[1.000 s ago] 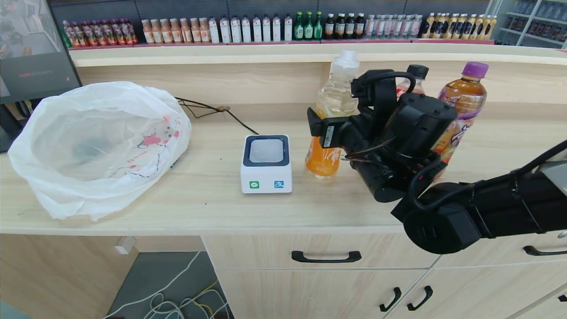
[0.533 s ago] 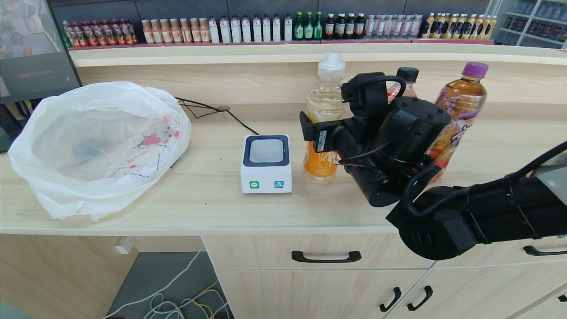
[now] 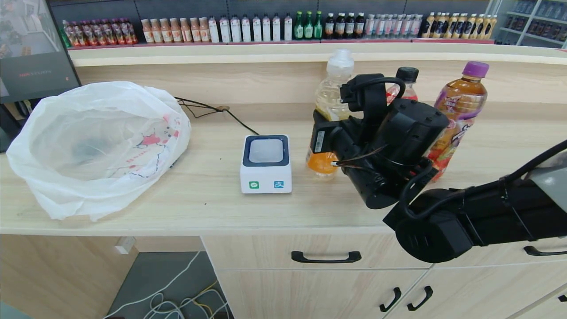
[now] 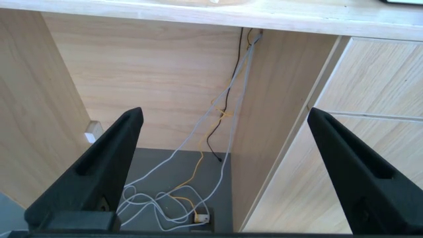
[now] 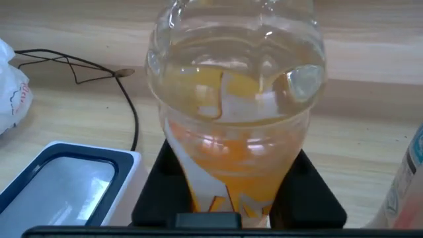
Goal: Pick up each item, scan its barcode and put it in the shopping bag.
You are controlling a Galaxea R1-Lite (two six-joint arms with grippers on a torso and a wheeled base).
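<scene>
The right gripper [image 3: 327, 144] is closed on the orange drink bottle [image 3: 330, 95], and its black fingers [image 5: 158, 198] press the orange part from both sides. I think the grasp is around the middle of the body, on the label, so that the soft upper part is not squeezed. The bottle is at the right of the scanner [image 3: 266, 164], very near it. I cannot tell whether its base touches the counter [image 3: 199, 204].

Its long axis is almost vertical, with the white cap up and leaning a little to the right. The scanner window faces upward, so the bottle will probably have to be tilted over it. No barcode is visible.

Behind the arm, farther right, stand a black-capped bottle [image 3: 406, 77] and a purple-capped bottle [image 3: 463, 102], likely waiting for their turn. The shopping bag [image 3: 97, 146] lies open at the far left, mouth toward the robot, ready to receive.

The left gripper [image 4: 225, 172] hangs below the counter edge, its fingers wide apart and empty, out of the way.
</scene>
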